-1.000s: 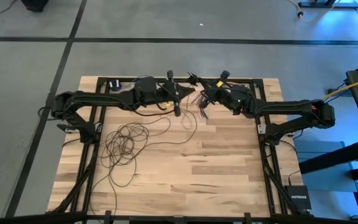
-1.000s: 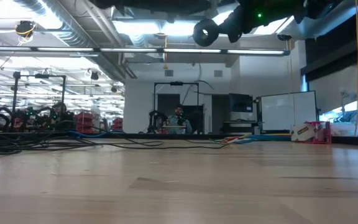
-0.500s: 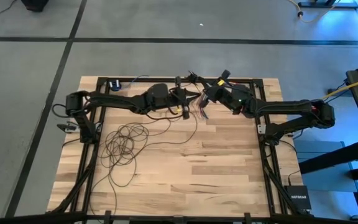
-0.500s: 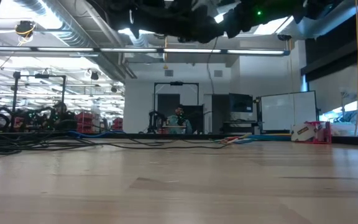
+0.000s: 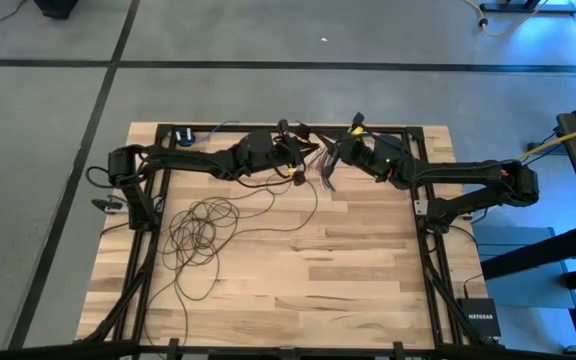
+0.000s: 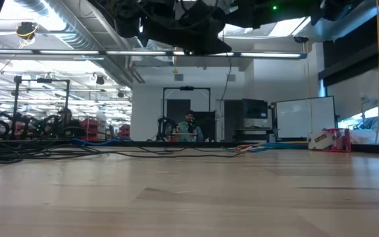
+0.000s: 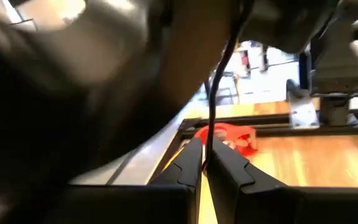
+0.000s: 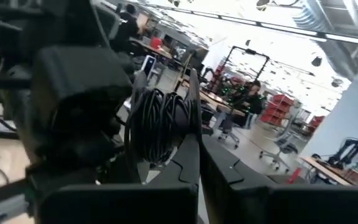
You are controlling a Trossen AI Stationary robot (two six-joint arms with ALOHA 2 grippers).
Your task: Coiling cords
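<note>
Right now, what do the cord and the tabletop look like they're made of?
The cord: thin, flexible wire in a dark, matte jacket, probably rubber or plastic, since it lies in loose, floppy loops. The tabletop: light wood planks with visible grain and seams and a smooth, faintly glossy finish, probably sealed.

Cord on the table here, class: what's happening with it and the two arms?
Both arms are raised together over the far edge of the table. The right claw is shut on a coiled bundle of the dark cord. The left claw pinches a strand of the same cord between its fingers, close beside it. Most of the cord lies uncoiled in a loose tangle on the table's left side, with a strand rising to the claws, so much coiling remains.
</note>
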